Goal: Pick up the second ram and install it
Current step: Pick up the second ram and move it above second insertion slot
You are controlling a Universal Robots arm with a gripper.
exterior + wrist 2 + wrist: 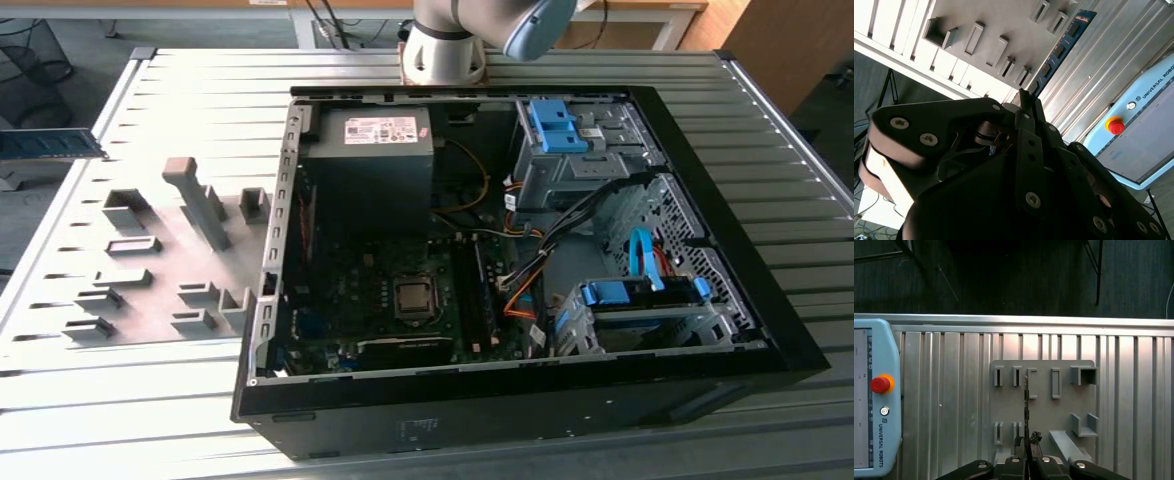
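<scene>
The second ram (1026, 405) hung in the air, edge-on in the first wrist view, a thin dark line running straight out from the gripper (1026, 444). The fingers (1026, 125) were closed tight on its near end, and the rest of the blue board, chips and all, stuck out beyond the tips along its long axis. Below it lay the grey fixture plate (167, 225) on the ribbed table (200, 90). In the exterior view the stick sat at the far left edge, lying roughly left to right, with the fixture plate between it and the open computer case (534, 405) — well apart from the motherboard (347, 285). What looked like the memory slots (470, 285) ran crosswise to the stick as that camera saw it, so by my read both the gap and the turn mattered.
</scene>
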